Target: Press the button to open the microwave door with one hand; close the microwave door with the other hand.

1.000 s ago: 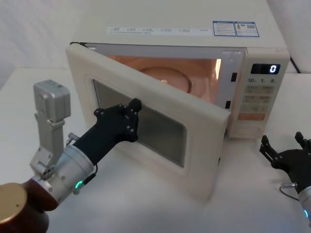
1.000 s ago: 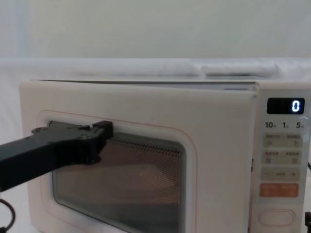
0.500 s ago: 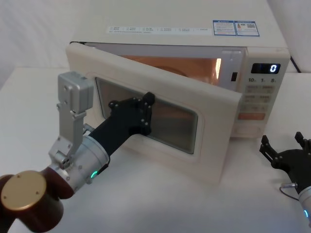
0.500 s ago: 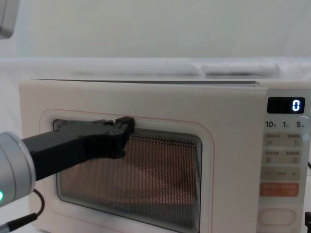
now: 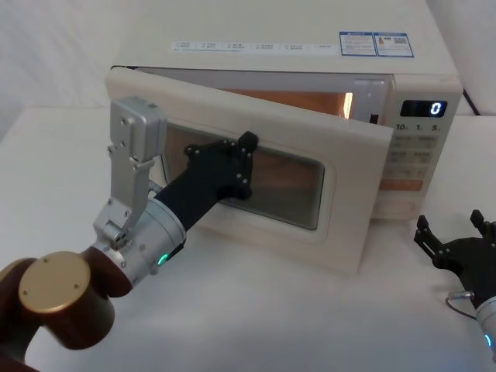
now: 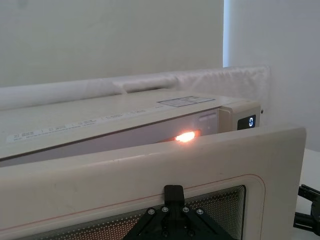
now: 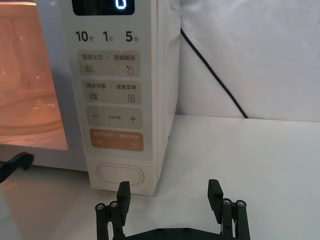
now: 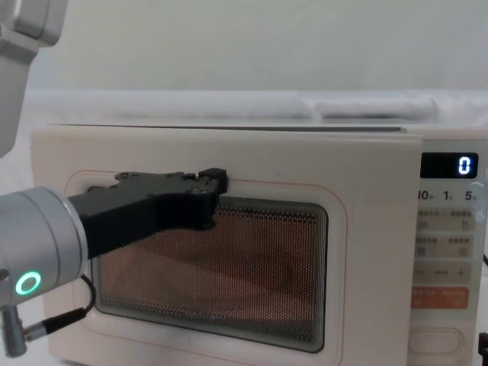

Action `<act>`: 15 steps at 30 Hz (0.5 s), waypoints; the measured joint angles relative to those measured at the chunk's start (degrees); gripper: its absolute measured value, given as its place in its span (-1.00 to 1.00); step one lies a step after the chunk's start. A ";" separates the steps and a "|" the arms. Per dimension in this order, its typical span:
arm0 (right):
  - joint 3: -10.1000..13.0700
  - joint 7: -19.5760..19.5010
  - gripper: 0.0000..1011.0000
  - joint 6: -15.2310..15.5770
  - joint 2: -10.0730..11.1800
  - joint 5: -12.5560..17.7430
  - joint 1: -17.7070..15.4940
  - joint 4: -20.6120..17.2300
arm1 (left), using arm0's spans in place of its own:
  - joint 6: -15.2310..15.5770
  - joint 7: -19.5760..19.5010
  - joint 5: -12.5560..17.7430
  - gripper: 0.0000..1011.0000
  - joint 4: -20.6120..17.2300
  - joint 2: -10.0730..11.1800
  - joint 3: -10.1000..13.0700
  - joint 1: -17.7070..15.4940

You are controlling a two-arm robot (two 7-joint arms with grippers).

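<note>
The left gripper [image 5: 232,167], fingers together and flat against the window, has swung the microwave door [image 5: 341,201] from about half open a second ago to a narrow gap (the cavity lamp is on), so closing looks nearly finished. One microwave, one door, one button [image 7: 119,174], two grippers: the right gripper [image 7: 170,200] rests on the table near the button, fingers spread wide and holding nothing.

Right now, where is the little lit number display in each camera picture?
Head view: the display sits far right, upper half.
Left wrist view: just beyond the free end of the microwave door.
Right wrist view: above the time keys, partly cut off.
Chest view: right edge, mid height.
Shared landmark: the cream control panel it tops.
</note>
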 joint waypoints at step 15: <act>0.00 0.00 0.98 0.00 0.00 0.00 0.00 0.00 | 1.23 0.84 1.97 -1.00 2.25 -2.23 1.01 -3.20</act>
